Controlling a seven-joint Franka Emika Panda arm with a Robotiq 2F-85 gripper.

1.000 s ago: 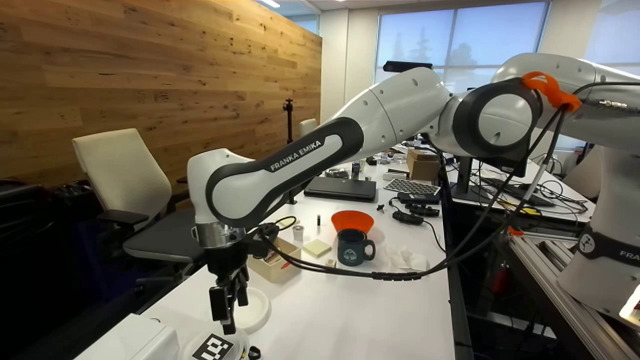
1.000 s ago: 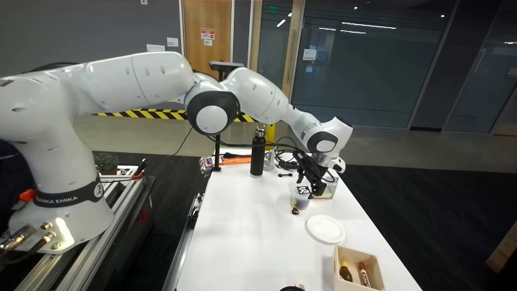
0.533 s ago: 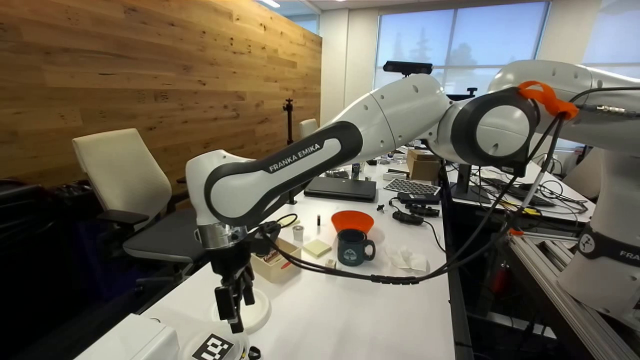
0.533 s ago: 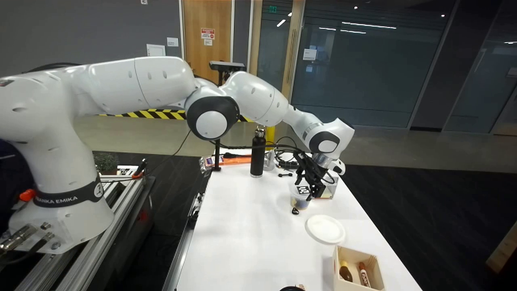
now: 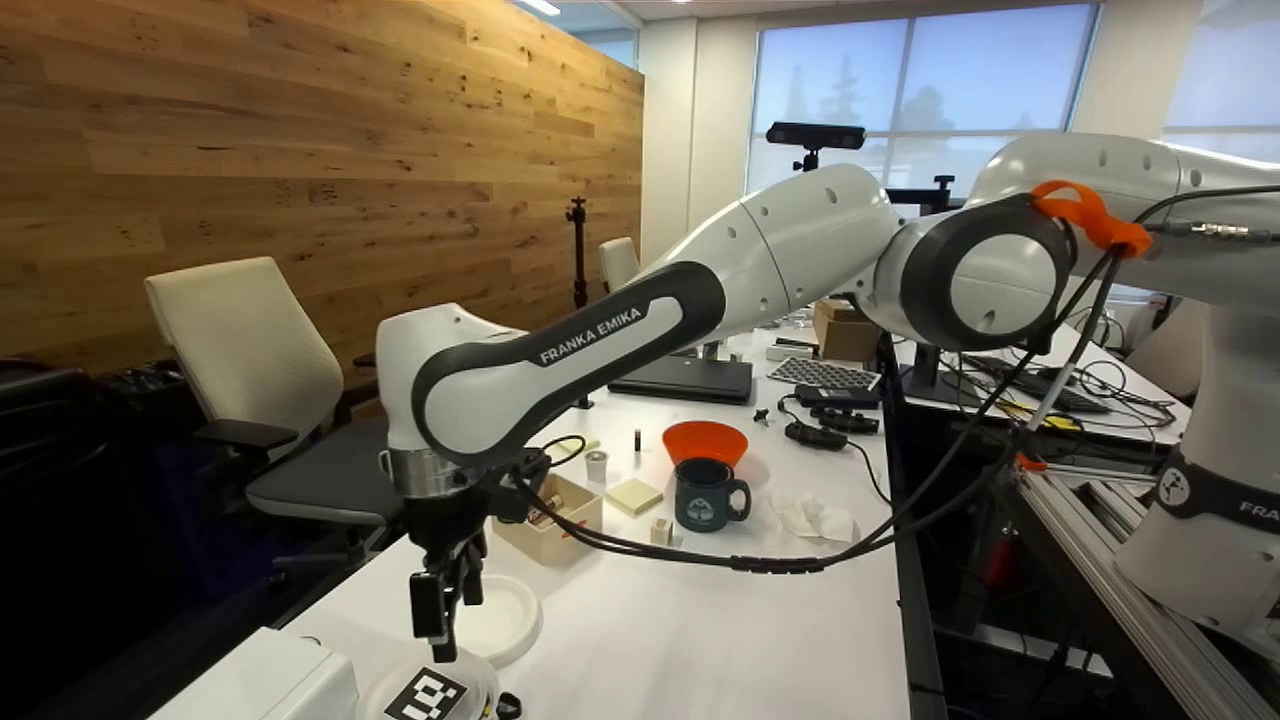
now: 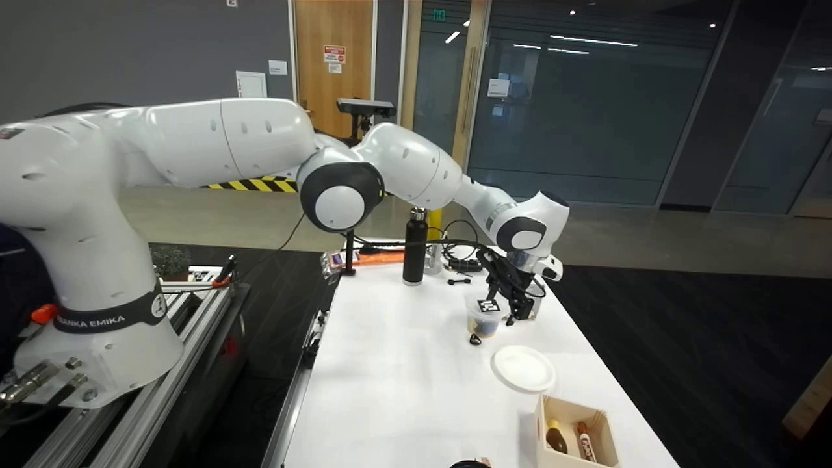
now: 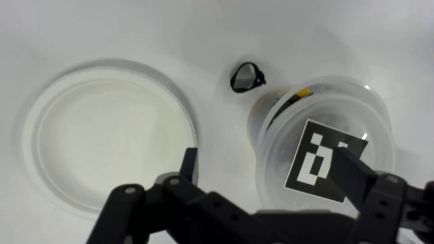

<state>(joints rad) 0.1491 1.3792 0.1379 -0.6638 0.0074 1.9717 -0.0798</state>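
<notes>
Steer the gripper (image 7: 264, 163), low in the wrist view with jaws apart and holding nothing, slowly and level. Stay clear of the white plate (image 7: 108, 135), left of frame. At the tub (image 7: 257, 118), right of centre, best to centre over its lid (image 7: 278, 162) before any closing, judging by the marker (image 7: 313, 162), partly hidden by the gripper. Avoid nudging the black loop (image 7: 259, 78), upper centre.
</notes>
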